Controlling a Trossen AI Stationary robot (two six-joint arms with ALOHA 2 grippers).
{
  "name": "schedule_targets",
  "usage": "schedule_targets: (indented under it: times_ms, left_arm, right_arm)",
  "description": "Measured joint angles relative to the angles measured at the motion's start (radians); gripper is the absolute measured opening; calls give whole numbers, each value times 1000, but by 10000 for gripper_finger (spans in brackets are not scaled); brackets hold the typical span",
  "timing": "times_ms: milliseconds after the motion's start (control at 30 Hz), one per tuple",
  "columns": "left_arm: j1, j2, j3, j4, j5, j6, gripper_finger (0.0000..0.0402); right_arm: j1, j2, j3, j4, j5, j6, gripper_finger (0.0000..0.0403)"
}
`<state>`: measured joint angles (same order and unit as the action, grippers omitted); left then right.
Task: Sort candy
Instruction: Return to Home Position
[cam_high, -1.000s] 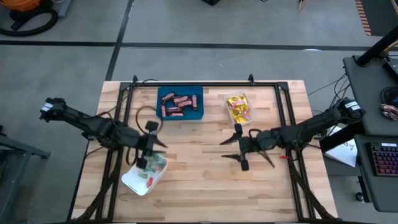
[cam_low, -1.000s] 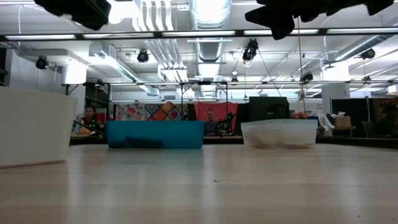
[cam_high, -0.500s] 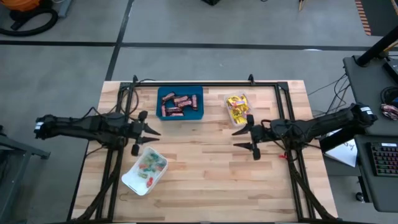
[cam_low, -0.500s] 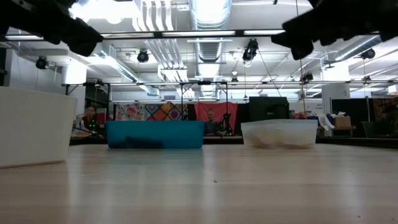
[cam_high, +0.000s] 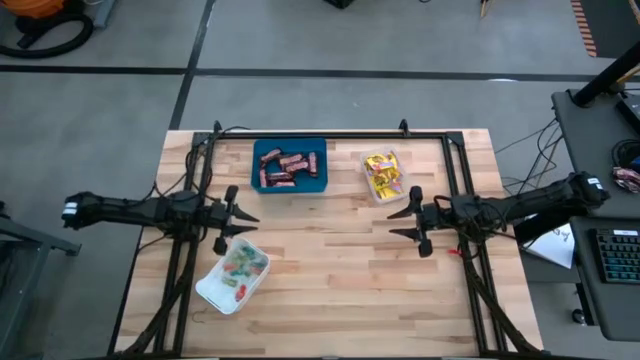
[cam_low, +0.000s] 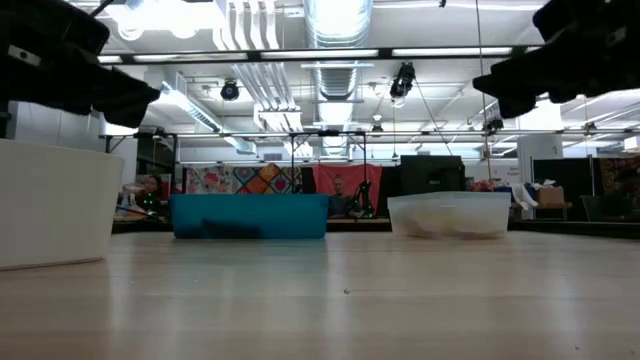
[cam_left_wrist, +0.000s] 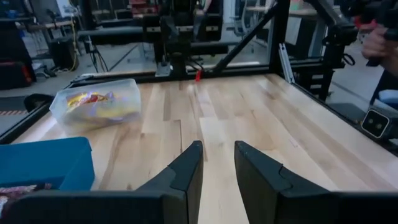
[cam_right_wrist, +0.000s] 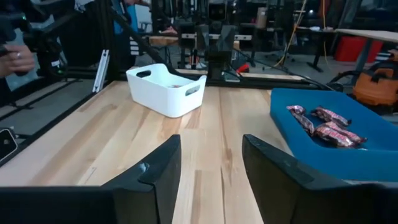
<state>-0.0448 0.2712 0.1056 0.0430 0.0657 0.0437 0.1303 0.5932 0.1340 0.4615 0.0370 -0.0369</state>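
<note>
While left gripper (cam_high: 236, 218) and right gripper (cam_high: 398, 224) hover parted, planked wood table (cam_high: 330, 270), crinkly brown-red bars (cam_high: 285, 168), blue tray (cam_high: 319, 186)

three trays were counted on the table (cam_high: 330, 290): one blue tray (cam_high: 300, 186), one clear tray (cam_high: 393, 199) and one white tray (cam_high: 212, 295). three kinds of candy were seen, one kind to each tray: several brown-red mini bars (cam_high: 285, 168), several yellow packets (cam_high: 381, 172) and several pastel sweets (cam_high: 240, 266), piled too closely for exact numbers to be given. two grippers were counted, the left gripper (cam_high: 248, 222) and the right gripper (cam_high: 398, 224), each with two fingers.
</note>
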Motion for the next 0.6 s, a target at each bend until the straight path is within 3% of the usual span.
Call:
schedule_targets:
  times_ms: [200,433,500,600]
  left_arm:
    - [0,-61,-94,55,0,-8,77]
    - [1,-99,-94,50,-25,-34,77]
    - [1,-107,-91,46,-110,-106,77]
    - [1,-110,-83,-15,-355,-282,77]
  right_arm:
    - [0,-94,-65,1,18,-25,146]
    - [0,-170,-120,-31,71,-92,124]
    - [0,-177,-120,-30,71,-115,119]
    - [0,-177,-120,-32,70,-103,114]
